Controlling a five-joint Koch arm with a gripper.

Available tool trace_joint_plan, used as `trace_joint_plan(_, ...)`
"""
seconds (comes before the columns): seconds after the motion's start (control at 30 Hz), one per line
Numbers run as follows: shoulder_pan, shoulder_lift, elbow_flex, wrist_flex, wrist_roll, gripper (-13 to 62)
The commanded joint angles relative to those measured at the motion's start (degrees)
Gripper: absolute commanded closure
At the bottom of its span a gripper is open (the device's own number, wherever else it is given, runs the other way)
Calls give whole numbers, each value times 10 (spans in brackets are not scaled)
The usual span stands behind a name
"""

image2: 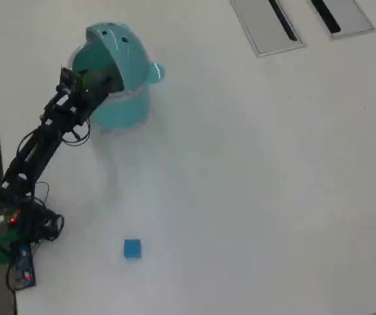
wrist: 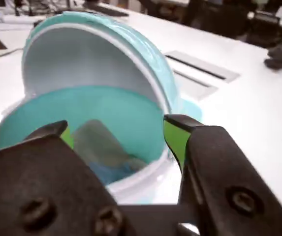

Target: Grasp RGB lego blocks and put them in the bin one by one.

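Gripper (wrist: 118,135) sits over the mouth of the bin (wrist: 131,118), jaws partly open with nothing between them. In the wrist view both tips are black with green inner pads, one at lower left, one right of centre, with the teal interior showing in the gap. Bin lid (wrist: 89,59) is tipped up and back, pale inside surface facing the camera. Something pale and something bluish lie at the bottom of the bin; too blurred to say what.

Overhead view: arm (image2: 43,141) runs from its base at the lower left edge diagonally up to the bin (image2: 119,111), gripper (image2: 99,82) at the bin's opening. Bin stands upright at upper left of the table (image2: 253,197). Its domed lid (image2: 119,49) is on the upper side with two dark dots on it, opening faces left toward the arm, and the side fin (image2: 153,72) sticks out to the right.

Blue block (image2: 132,249) sits alone on the table near the bottom of the overhead view, right of the arm base, well apart from the bin. Its edges are roughly square to the frame; it's a cube, so no long axis.

Two grey slotted plates (image2: 266,26) are set into the table at the top right, well apart from everything else, with long axes running slightly diagonal.
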Motion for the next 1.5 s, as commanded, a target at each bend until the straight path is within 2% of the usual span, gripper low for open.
trace_joint_plan(0.0, 24, 57, 1, -28, 2, 166)
trace_joint_plan(0.33, 130, 203, 96, 115, 37, 172)
trace_joint_plan(0.77, 263, 330, 190, 255, 70, 171)
trace_joint_plan(1.0, 335, 342, 222, 345, 69, 171)
trace_joint_plan(1.47, 458, 314, 279, 338, 8, 171)
